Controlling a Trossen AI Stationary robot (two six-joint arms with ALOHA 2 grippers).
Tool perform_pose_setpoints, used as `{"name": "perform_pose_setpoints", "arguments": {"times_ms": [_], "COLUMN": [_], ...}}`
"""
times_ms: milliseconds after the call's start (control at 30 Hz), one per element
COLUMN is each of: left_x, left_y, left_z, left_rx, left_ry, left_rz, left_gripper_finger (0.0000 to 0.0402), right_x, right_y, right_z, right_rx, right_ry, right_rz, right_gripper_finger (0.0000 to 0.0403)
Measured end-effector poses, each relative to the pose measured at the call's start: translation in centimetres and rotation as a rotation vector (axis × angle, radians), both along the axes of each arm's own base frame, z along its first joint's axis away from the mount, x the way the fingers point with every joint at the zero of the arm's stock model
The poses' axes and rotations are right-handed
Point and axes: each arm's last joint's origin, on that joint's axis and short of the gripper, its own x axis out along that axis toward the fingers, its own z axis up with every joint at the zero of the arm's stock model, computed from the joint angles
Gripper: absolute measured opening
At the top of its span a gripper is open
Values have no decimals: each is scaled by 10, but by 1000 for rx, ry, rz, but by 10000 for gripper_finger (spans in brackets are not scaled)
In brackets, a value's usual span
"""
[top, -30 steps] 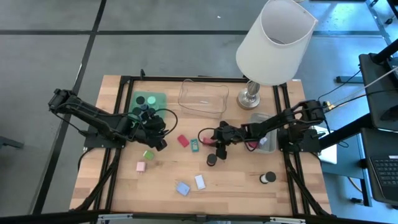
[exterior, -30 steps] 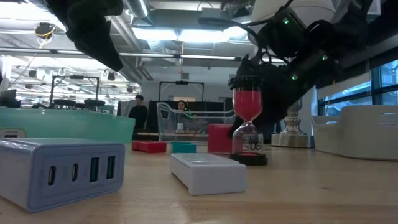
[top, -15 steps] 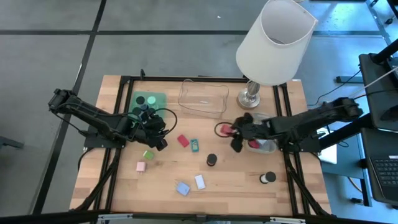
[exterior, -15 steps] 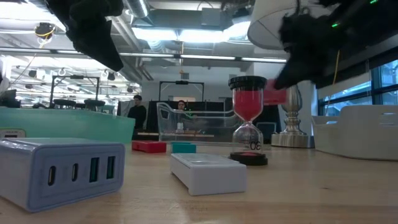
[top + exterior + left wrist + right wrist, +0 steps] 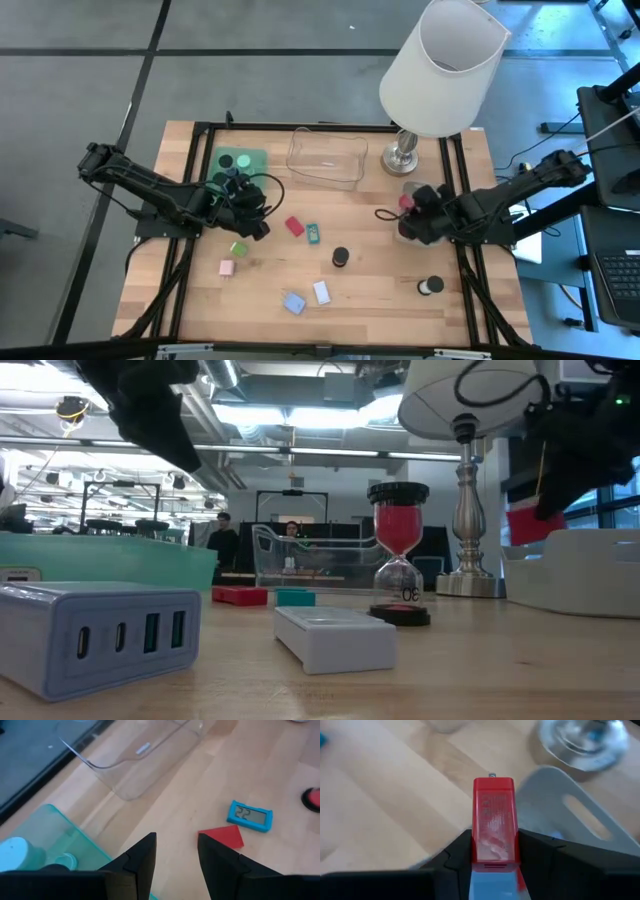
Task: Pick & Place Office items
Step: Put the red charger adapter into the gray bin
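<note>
While your right gripper (image 5: pixel 492 857) holds a red block (image 5: pixel 493 822) clamped between its jaws, it hangs above the left edge of the grey tray (image 5: pixel 580 817), close to the lamp base (image 5: pixel 402 155). Your left gripper (image 5: pixel 176 852) waits at the green tray (image 5: pixel 240 162) with its jaws narrowly apart and nothing between them. Several items rest on the bench (image 5: pixel 380 290) (all well apart from the right gripper): a second red block (image 5: pixel 294 226), a teal clock (image 5: pixel 313 233), a green block (image 5: pixel 238 248), a pink block (image 5: pixel 227 267), a light-blue block (image 5: pixel 294 303), a white block (image 5: pixel 321 292), and a sand timer (image 5: pixel 399 552).
</note>
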Motion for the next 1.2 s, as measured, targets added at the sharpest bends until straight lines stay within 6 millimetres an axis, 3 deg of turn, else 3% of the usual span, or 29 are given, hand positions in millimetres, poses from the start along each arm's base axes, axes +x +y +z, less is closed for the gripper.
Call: {"name": "perform_pose_setpoints", "arguments": {"times_ms": [167, 333, 733, 833, 1200], "left_x": [0, 0, 0, 0, 0], "left_y": [1, 1, 1, 1, 1], "left_z": [0, 0, 0, 0, 0], "left_rx": [25, 25, 23, 23, 26], "left_ry": [-8, -8, -8, -9, 2], "left_rz": [16, 17, 17, 17, 1], "left_gripper_finger": [141, 141, 141, 141, 141], "right_x": [-12, -22, -26, -26, -26], "right_y": [-2, -8, -13, -13, -12], "right_z": [-4, -26, -47, -52, -52], "right_rx": [-13, -29, -76, -59, -46], "right_ry": [35, 29, 45, 49, 102], "right_rz": [-109, -220, -200, -181, -134], "right_gripper_finger": [121, 121, 121, 136, 161]}}
